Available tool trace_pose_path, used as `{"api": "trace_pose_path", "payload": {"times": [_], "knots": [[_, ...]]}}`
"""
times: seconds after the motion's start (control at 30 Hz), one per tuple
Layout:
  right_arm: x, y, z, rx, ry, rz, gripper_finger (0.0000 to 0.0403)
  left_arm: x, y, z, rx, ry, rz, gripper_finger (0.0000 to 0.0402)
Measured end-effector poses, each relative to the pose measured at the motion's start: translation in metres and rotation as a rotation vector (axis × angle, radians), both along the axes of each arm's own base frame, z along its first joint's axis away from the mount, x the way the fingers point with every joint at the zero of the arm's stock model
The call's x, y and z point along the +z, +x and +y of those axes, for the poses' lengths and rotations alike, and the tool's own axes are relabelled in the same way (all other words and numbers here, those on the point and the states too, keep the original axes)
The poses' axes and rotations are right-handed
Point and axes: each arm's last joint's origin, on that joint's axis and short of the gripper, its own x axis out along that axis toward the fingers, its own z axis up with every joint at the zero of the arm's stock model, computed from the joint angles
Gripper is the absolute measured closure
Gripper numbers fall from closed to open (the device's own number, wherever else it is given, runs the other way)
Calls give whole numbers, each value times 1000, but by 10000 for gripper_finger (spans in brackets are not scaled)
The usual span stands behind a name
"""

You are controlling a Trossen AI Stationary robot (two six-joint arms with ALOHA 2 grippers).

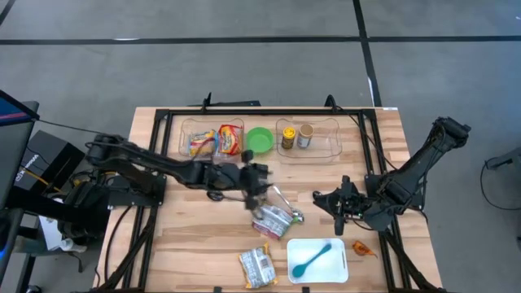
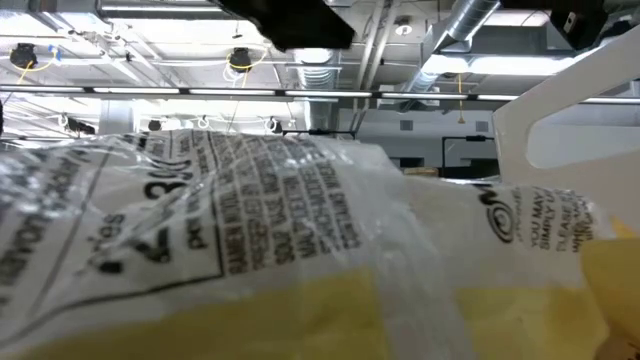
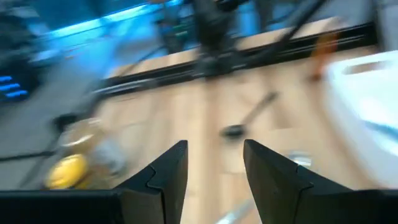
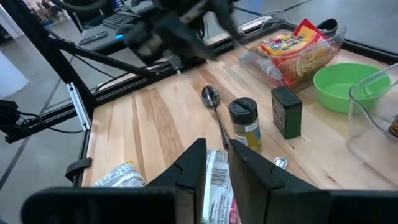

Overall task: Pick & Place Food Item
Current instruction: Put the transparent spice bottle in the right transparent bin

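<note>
L gripper point(image 1: 259, 181) hovers mid-table by the spoon point(image 1: 286, 203), fingers point(image 3: 166, 174) part open, nothing between. R gripper point(image 1: 332, 201) waits at R side, fingers point(image 4: 193, 165) narrow, empty. Noodle packet point(image 1: 221, 140) lies in the clear bin point(image 1: 189, 129), beside the green bowl point(image 1: 260, 139).

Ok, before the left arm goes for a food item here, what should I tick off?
1. Left gripper open with nothing between its fingers: ok.
2. Silver packet lies uncovered on the table, beside the left gripper: ok.
3. Right gripper waits apart from that packet, on its right: ok.
4. White plate has bare room next to the blue spoon: ok.
5. Which item the left gripper is lined up on: cannot tell.
6. Low camera unobstructed: not ok, a yellow packet fills it.
</note>
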Motion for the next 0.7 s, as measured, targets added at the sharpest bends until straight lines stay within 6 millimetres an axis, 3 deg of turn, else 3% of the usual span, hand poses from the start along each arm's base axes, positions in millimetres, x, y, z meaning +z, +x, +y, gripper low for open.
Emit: {"api": "trace_pose_path", "payload": {"times": [0.2, 0.43, 0.7], "knots": [[0, 0, 0, 3, -3, 6, 340, 8, -43, 3, -95, -129, -49, 252], [-1, 0, 0, 3, -6, 8, 340, -1, -86, 6, -89, -237, -80, 252], [-1, 1, -1, -5, -9, 11, 340, -30, -104, 3, -110, -282, -75, 252]]}}
